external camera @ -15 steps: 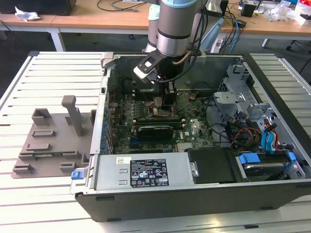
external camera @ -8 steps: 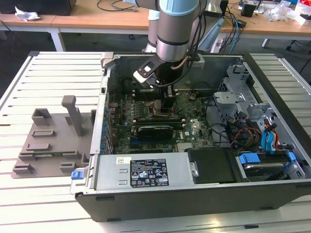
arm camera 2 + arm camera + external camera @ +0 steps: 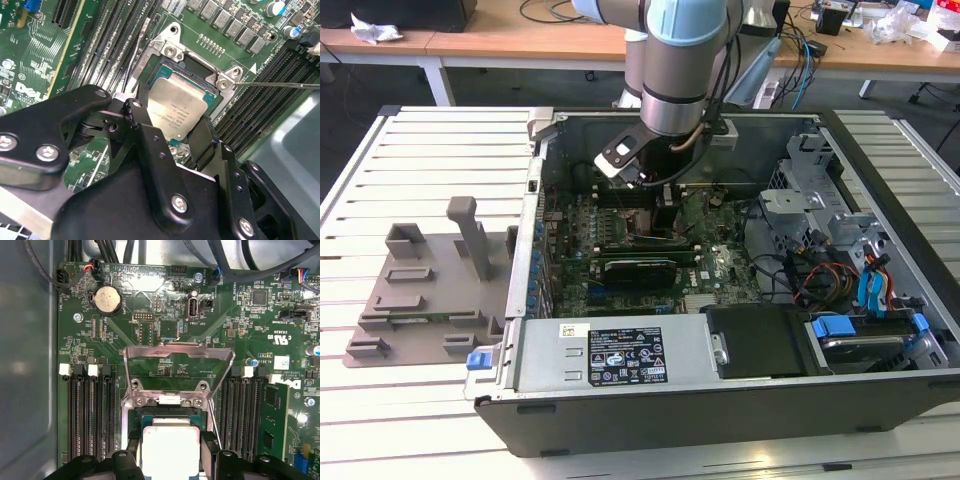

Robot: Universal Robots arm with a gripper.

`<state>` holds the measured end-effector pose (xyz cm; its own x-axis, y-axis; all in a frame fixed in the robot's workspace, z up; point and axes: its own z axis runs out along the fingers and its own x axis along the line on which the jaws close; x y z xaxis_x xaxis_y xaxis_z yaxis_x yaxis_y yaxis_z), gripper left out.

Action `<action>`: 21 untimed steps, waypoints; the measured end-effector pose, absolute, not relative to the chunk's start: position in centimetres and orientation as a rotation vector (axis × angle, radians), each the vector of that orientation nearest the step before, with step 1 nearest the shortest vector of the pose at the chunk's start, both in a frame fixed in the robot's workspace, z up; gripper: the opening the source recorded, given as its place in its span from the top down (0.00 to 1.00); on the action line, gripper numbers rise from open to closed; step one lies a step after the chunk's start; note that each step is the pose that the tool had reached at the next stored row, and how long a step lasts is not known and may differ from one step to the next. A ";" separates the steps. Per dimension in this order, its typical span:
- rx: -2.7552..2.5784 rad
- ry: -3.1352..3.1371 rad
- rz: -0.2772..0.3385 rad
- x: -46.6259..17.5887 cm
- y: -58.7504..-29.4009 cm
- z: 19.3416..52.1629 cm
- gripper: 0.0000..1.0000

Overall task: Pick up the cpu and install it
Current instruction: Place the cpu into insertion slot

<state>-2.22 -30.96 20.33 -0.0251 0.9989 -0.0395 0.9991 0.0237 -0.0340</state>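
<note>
The cpu [image 3: 177,107], a pale silver square chip, sits between my gripper's [image 3: 169,121] two black fingers, which press on its opposite edges. It hovers low over or in the metal-framed socket [image 3: 170,51] of the green motherboard [image 3: 705,262]; I cannot tell whether it is seated. In the first wrist view the cpu [image 3: 170,452] lies just below the socket's raised load plate [image 3: 177,357], with the gripper [image 3: 170,442] shut on it. In the exterior view the arm reaches down into the open computer case [image 3: 720,410], and the gripper [image 3: 655,205] is low over the board.
Black memory slots [image 3: 90,415] flank the socket on both sides. A thin socket lever [image 3: 280,85] sticks out sideways. A grey holder block [image 3: 430,285] stands on the slatted table at the exterior view's left. Drive bays and cables [image 3: 840,260] fill the case's right side.
</note>
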 end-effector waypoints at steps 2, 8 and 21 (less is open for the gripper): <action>2.191 2.244 -0.081 -2.2 -31.0 20.1 0.45; 2.191 2.244 -0.082 -2.2 -31.0 19.7 0.45; 2.191 2.244 -0.081 -2.2 -31.0 20.2 0.38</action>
